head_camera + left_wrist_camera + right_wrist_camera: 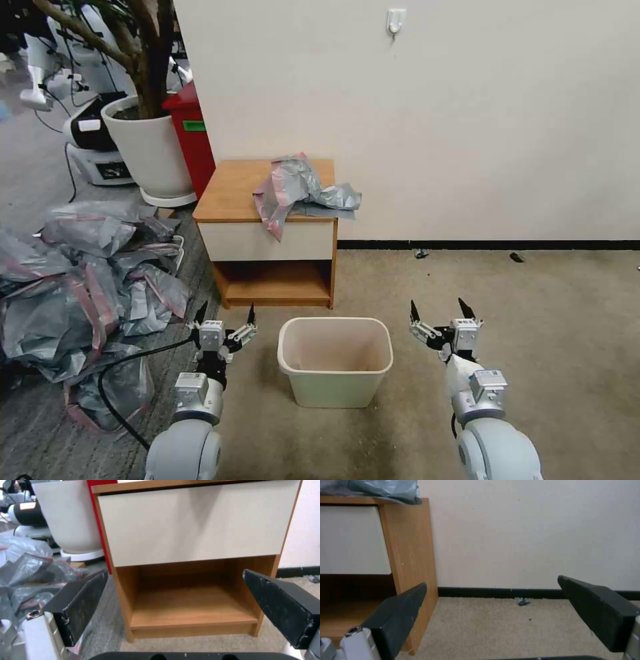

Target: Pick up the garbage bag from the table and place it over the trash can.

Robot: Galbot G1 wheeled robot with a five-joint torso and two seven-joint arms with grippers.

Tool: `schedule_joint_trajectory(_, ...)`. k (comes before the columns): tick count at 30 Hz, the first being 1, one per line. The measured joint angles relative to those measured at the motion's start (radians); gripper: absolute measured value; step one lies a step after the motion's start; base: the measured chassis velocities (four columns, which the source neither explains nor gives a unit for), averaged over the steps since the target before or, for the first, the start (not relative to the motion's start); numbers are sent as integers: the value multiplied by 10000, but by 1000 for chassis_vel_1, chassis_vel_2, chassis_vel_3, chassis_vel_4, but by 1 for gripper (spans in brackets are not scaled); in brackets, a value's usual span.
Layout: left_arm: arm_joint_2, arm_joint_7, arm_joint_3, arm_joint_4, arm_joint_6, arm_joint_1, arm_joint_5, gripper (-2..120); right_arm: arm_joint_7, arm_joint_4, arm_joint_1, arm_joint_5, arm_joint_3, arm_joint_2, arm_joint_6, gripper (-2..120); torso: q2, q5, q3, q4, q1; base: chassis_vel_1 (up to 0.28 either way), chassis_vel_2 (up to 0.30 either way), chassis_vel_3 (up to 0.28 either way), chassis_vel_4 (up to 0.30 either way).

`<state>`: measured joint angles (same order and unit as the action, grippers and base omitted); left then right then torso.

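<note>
Bags, a plant pot and a red bin on the left; bare wall and carpet on the right.

A big heap of grey-and-pink bags point(87, 287) sprawls on the floor at near left, with a black cable point(123, 373) curling across its near edge. Farther back on the left stands a large white plant pot point(150, 153) on a saucer, holding a tree trunk point(143, 60). Just right of the pot is a tall red bin point(193, 137) with a green label. The cream wall point(433, 113) fills the far side, with 1 white hook point(396, 20) near its top and a black baseboard point(487, 245) below. On the beige carpet point(553, 333) near the baseboard lie 2 small dark scraps point(421, 253).
</note>
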<state>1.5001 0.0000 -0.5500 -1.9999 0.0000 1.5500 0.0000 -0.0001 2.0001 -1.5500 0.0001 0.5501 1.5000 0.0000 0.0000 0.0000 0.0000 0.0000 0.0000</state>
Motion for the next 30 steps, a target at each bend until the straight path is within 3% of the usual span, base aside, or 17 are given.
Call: schedule_joint_trajectory(30,0,0,0,0,0,0,0,100,0,-1,0,0,0,0,-1,100,0,0,0,0,0,0,0,0,0)
